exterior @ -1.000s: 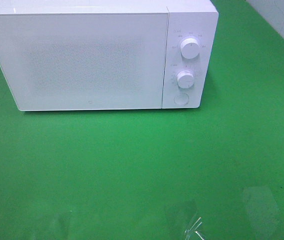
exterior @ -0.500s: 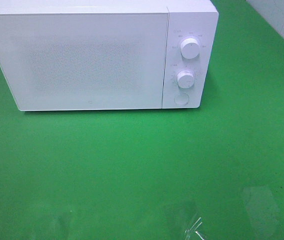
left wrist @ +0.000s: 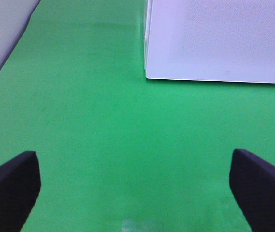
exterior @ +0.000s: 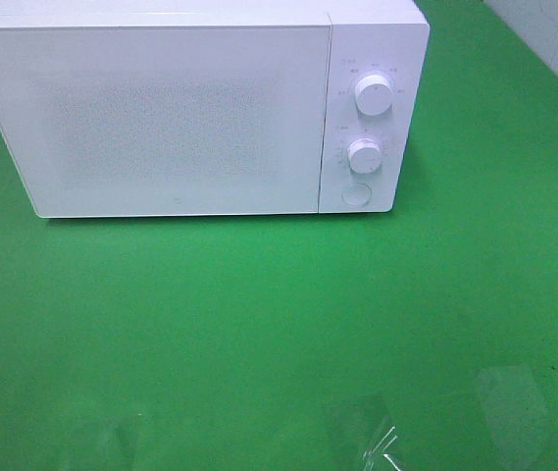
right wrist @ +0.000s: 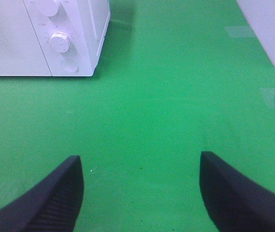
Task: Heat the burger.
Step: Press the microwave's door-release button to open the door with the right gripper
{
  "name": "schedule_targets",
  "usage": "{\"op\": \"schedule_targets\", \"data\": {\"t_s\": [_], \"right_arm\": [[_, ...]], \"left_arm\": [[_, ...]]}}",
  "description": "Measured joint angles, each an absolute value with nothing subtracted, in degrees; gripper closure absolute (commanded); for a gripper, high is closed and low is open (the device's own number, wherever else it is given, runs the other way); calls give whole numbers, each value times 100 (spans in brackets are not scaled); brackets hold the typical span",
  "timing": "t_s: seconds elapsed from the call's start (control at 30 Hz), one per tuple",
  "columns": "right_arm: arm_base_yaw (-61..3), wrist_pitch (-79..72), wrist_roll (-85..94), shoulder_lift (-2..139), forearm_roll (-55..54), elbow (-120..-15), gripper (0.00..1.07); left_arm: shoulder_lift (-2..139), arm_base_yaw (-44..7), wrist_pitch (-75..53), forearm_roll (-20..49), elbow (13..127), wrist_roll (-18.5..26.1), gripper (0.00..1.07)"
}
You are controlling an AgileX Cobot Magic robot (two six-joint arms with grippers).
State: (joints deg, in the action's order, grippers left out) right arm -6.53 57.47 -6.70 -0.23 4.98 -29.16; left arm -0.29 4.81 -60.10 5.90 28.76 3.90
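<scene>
Exterior high shows the microwave (exterior: 161, 118) shut, burger unseen; both jaws gape empty, so starting it may heat nothing

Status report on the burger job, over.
Left pincer open, empty. Right pincer open, empty. Burger not in view. Microwave door shut.

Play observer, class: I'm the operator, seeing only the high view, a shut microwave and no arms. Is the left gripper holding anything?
Observer: No. The left gripper is open over bare table, facing the microwave's door corner.
Operator: And the right one?
Observer: The right gripper is open and empty too, with the lower knob ahead of it.
Operator: Does either wrist view show the burger?
Observer: No, neither wrist view shows a burger.
</scene>
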Motion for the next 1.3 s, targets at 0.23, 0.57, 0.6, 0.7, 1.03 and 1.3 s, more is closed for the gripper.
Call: {"op": "schedule_targets", "data": {"t_s": [0.23,0.57,0.6,0.7,1.03,1.3], "right_arm": [[-653,5655,-670,-23,498,-3037,41],[-653,4744,-670,619,498,-3128,41],[-653,4475,-670,842,498,-3128,41],[-653,4137,-670,1157,498,-3128,41],[-653,2911,-670,2595,498,-3128,41],[-653,2114,-670,3455,498,-3128,41]], "left_arm": [[-29,481,-6010,590,2876,390,8],[-29,481,-6010,590,2876,390,8],[-29,481,-6010,590,2876,390,8],[-29,481,-6010,590,2876,390,8],[-29,481,-6010,590,2876,390,8],[-29,481,-6010,590,2876,390,8]]}}
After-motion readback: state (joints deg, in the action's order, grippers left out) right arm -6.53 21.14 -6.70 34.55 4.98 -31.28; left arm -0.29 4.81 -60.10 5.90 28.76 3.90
